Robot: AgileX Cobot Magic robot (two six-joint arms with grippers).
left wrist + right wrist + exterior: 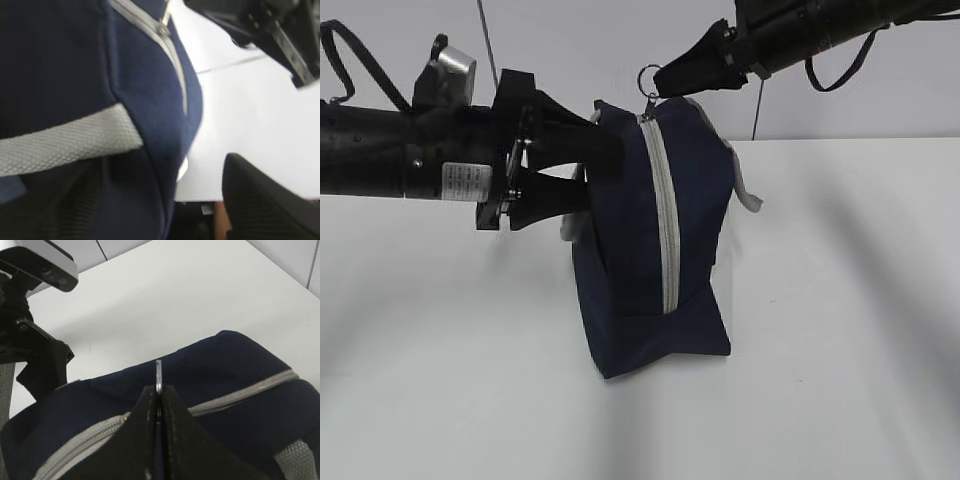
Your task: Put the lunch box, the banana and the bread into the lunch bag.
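Table [840, 300]: white, bears the bag.

Bag [650, 250]: navy, centre of the exterior view, standing on end on the table, zipper [663, 215] closed along its facing side; grey strap [65, 142] crosses its side in the left wrist view.

Left gripper [582, 172]: at 9 o'clock of the bag, fingers apart, one above and one below, tips against the bag's side.

Right gripper [160, 405]: at 12 o'clock of the bag, jaws pressed together on the ring [158, 375].

Ring: metal, at the zipper's top end, seen edge-on between the right fingertips.
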